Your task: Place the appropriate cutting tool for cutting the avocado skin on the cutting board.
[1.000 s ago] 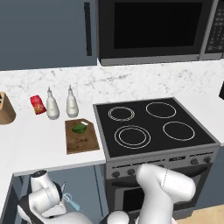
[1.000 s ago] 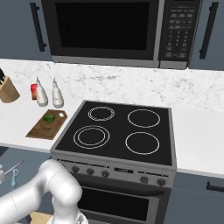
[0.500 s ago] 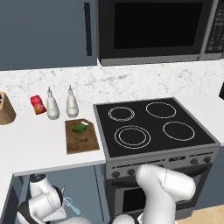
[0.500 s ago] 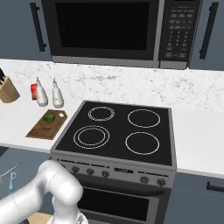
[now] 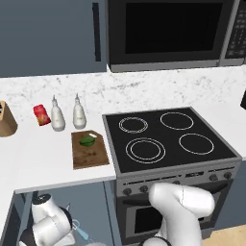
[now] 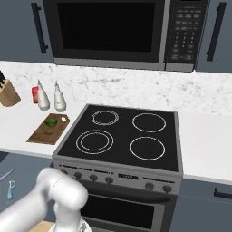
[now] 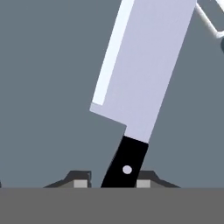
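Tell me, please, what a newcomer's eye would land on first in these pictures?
Probably the hand view, where the knife looms large: a broad pale blade running up and to the right, its dark handle down between the two fingers. Next, the black four-ring stove under the microwave. Then the cutting board on the white counter left of the stove, the small green avocado lying on it.
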